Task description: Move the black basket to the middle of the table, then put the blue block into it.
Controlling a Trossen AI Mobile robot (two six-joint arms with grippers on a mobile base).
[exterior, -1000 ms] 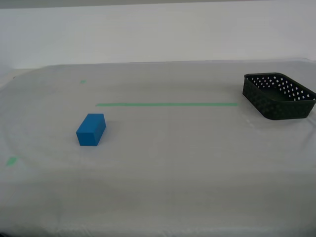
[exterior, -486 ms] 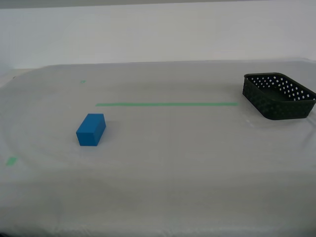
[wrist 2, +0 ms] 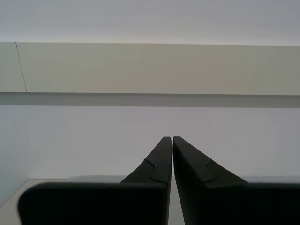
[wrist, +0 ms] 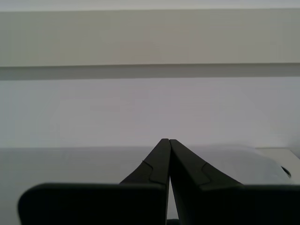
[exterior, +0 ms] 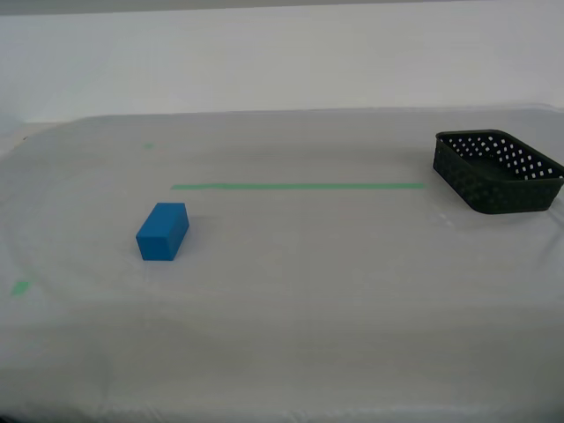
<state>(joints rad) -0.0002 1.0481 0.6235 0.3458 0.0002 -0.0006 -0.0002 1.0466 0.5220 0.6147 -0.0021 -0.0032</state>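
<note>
Both sets of jaws are pressed together with nothing between them: my first gripper [wrist: 165,139] and my second gripper [wrist 2: 168,138] each face a pale wall. On the bench [exterior: 335,291], the blue block [exterior: 162,232] lies toward the exterior view's left, well apart from the black basket [exterior: 496,172] at the right edge, past the green tape line [exterior: 298,186].

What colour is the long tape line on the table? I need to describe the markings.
Green. The tape line shows best in the exterior view, on the whitish-grey table.
</note>
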